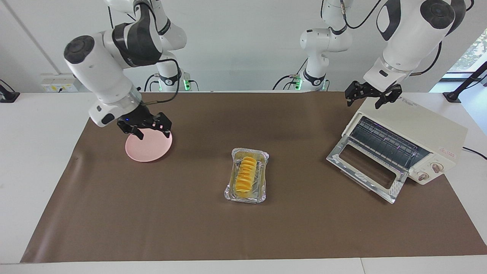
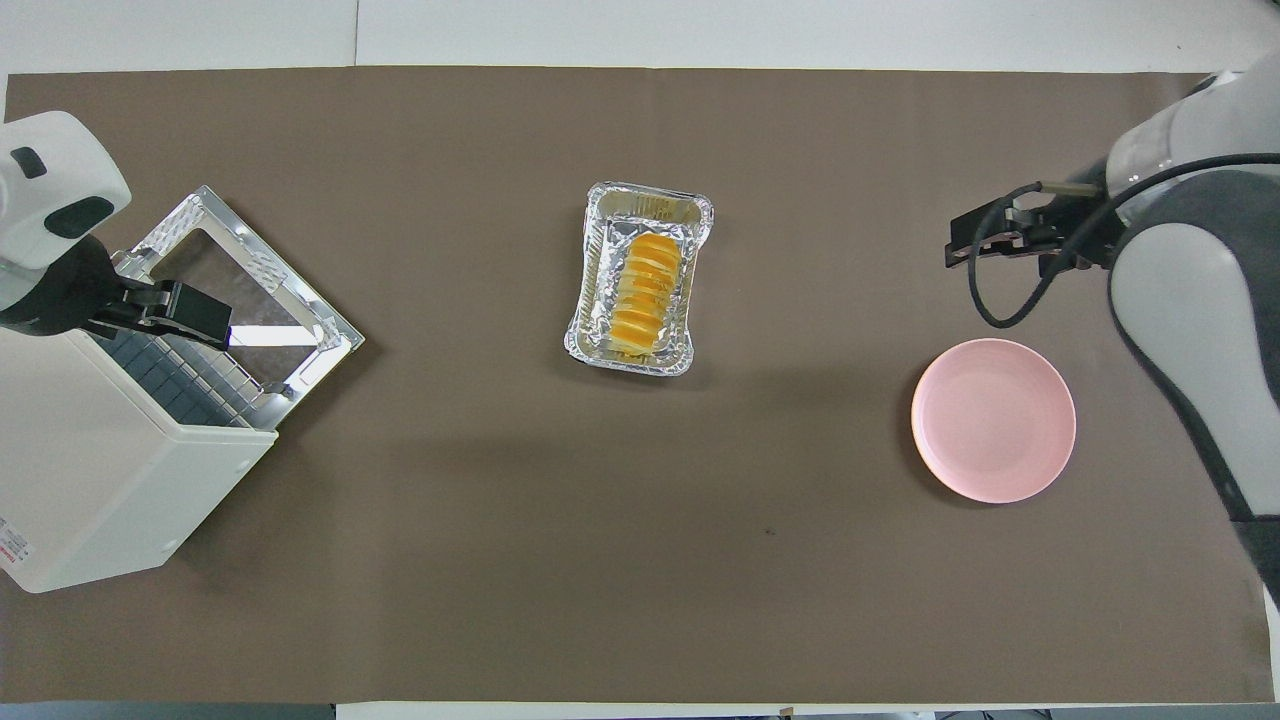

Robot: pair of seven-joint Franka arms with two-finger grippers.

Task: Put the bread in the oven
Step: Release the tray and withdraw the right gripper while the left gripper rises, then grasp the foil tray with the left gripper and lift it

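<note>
The right tool (image 1: 149, 129) hangs with fingers apart and empty beside the pink plate (image 1: 148, 142). Well away from it, toward the left arm's end of the surface (image 1: 152, 213), the bread (image 1: 245, 174) lies in the foil tray (image 1: 262, 190). The left tool (image 1: 373, 97), fingers apart and empty, hangs over the toaster oven (image 1: 418, 125), whose door (image 1: 367, 167) is open.
</note>
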